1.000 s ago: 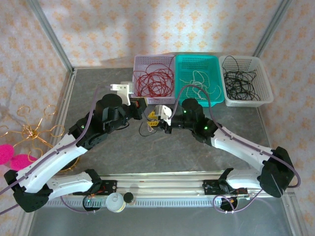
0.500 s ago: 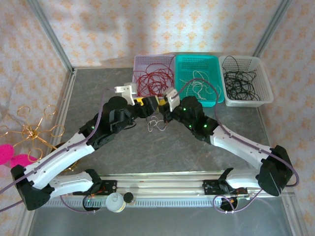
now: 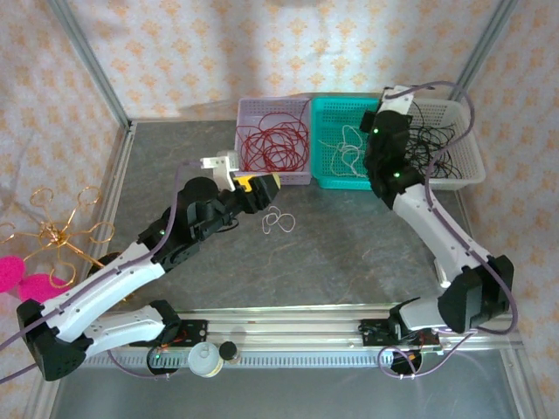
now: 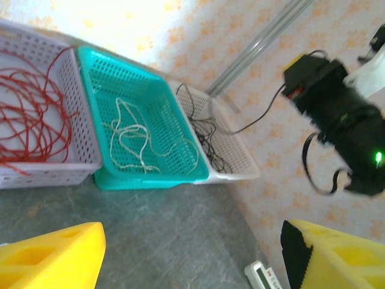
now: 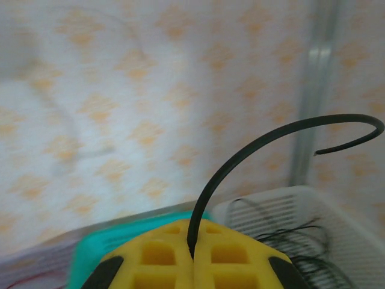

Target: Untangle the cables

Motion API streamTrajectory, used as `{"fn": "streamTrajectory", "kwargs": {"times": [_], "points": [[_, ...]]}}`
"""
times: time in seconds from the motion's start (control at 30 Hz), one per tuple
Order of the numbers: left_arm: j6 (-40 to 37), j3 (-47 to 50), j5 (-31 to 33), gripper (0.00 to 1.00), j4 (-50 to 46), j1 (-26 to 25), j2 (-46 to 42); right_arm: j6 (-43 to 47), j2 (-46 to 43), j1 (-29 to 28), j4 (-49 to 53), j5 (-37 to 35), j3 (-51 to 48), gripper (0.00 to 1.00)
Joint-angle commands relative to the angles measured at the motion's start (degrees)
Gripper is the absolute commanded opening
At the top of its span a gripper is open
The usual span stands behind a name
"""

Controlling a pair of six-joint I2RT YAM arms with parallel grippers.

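Inside closed right tool (image 5: 192, 257): one black cable (image 5: 240, 150).

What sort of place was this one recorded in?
Likely a purpose-built robot test booth, not a home: patterned backdrop panels on aluminium posts, and the left arm and right arm bolted to a rail along the table edge.

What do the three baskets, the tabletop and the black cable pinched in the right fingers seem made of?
The lilac basket, teal basket and white basket: likely moulded plastic, faintly glossy; even perforated walls. The tabletop: grey mottled stone look, possibly laminate. The black cable: smooth plastic or rubber sheath, probably; it holds a springy arc.
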State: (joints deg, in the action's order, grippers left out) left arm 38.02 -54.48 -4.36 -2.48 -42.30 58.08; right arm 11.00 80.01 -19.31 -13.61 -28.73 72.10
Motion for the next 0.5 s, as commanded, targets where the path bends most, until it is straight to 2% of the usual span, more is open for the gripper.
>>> {"fn": "streamTrajectory", "kwargs": {"times": [0.0, 0.2, 0.37, 0.47], "points": [[1.30, 2.45, -1.87, 0.77, 2.59, 1.04, -0.93, 5.61, 3.71, 4.43, -6.08, -7.15, 0.43, 0.00], [2.61, 4.10, -4.05, 0.77, 3.03, 2.93, 0.90, 8.55, 9.78, 12.46, -12.64, -6.49, 1.92, 0.00], [6.69, 5.79, -5.74, 0.76, 5.60, 3.23, 3.43, 8.41, 13.76, 16.71, -15.45, -5.07, 1.13, 0.00], [6.59, 4.82, -6.36, 0.76, 5.14, 3.28, 5.01, 6.51, 15.31, 18.56, -15.78, -3.20, 0.03, 0.00]]}}
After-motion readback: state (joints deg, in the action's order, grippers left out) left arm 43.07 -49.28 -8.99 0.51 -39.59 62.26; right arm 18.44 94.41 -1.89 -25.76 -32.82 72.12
